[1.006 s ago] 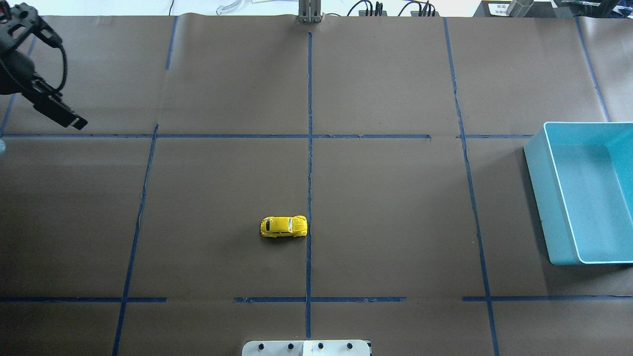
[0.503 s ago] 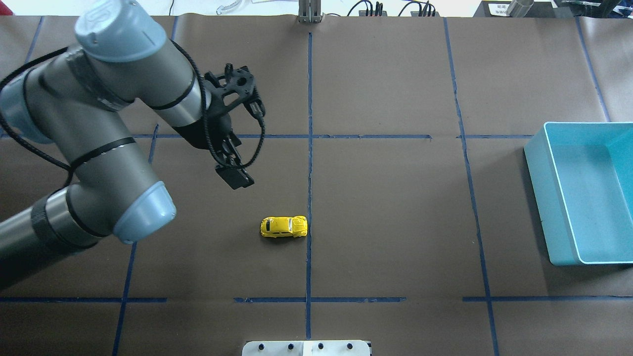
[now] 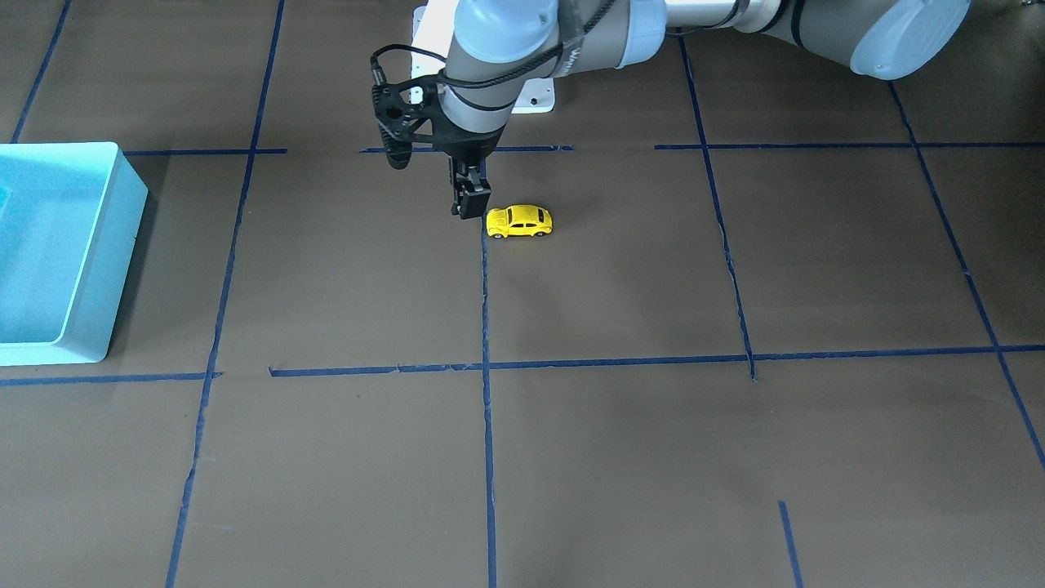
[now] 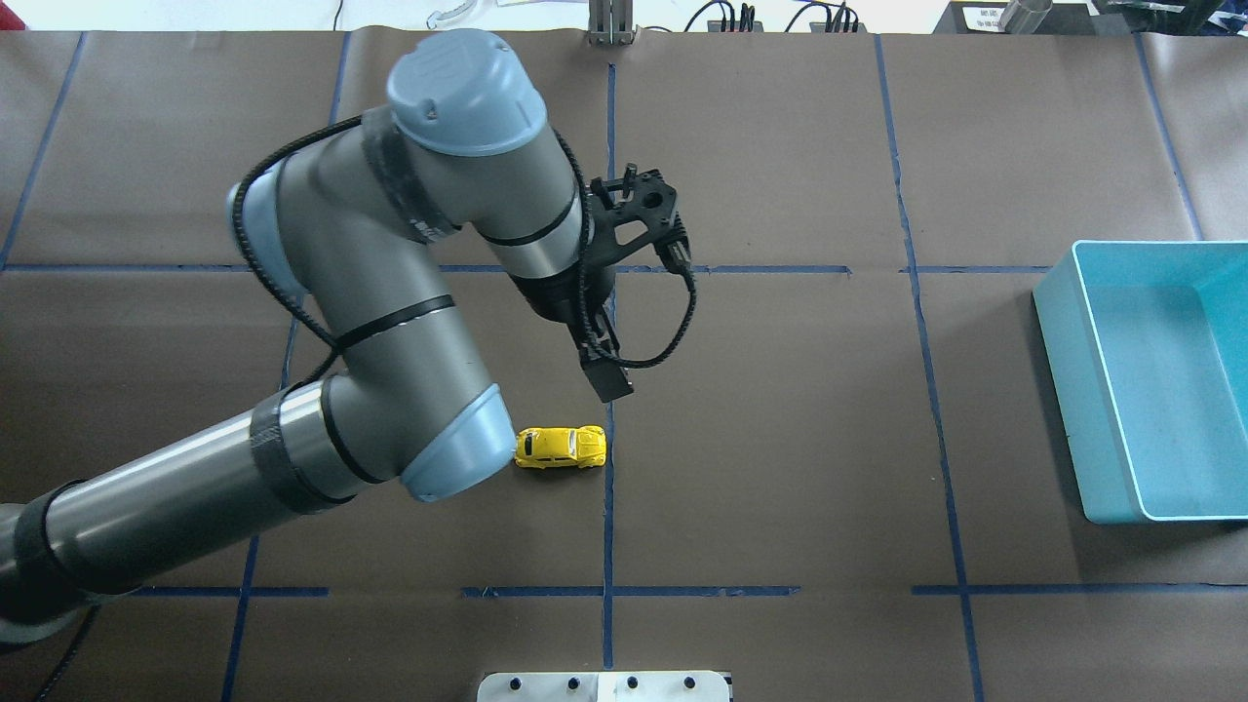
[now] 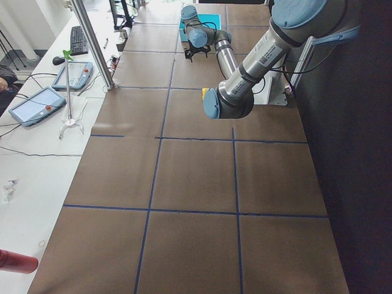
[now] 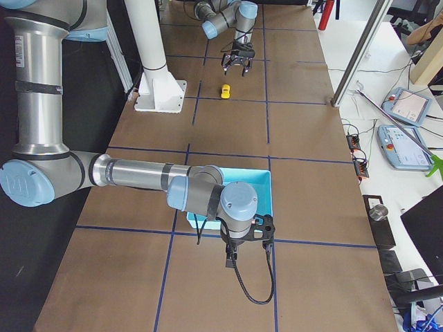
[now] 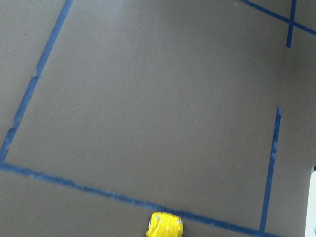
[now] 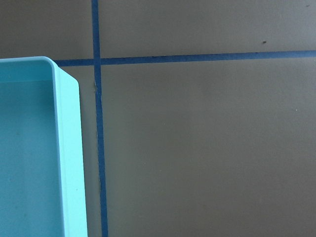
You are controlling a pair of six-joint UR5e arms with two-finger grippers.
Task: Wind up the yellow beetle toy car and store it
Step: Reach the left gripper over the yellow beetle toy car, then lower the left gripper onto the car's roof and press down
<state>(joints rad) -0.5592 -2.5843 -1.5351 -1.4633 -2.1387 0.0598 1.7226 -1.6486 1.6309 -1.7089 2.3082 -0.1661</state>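
Note:
The yellow beetle toy car (image 4: 561, 447) stands on its wheels on the brown table, just left of the centre tape line. It also shows in the front view (image 3: 520, 221), the right side view (image 6: 225, 91) and at the bottom of the left wrist view (image 7: 165, 226). My left gripper (image 4: 616, 390) points down and hovers just beyond the car's right end (image 3: 468, 212). Its fingers are open and empty. My right gripper (image 6: 230, 263) hangs beside the light blue bin (image 4: 1072, 390). I cannot tell whether it is open or shut.
The light blue bin sits at the table's right edge, and its rim shows in the right wrist view (image 8: 66, 148). Blue tape lines divide the brown table (image 4: 780, 439) into squares. My left arm's elbow (image 4: 448, 458) hangs close by the car's left end.
My left arm has swung in from the far left edge to the table's centre, bringing its gripper close to the car. The car has not moved.

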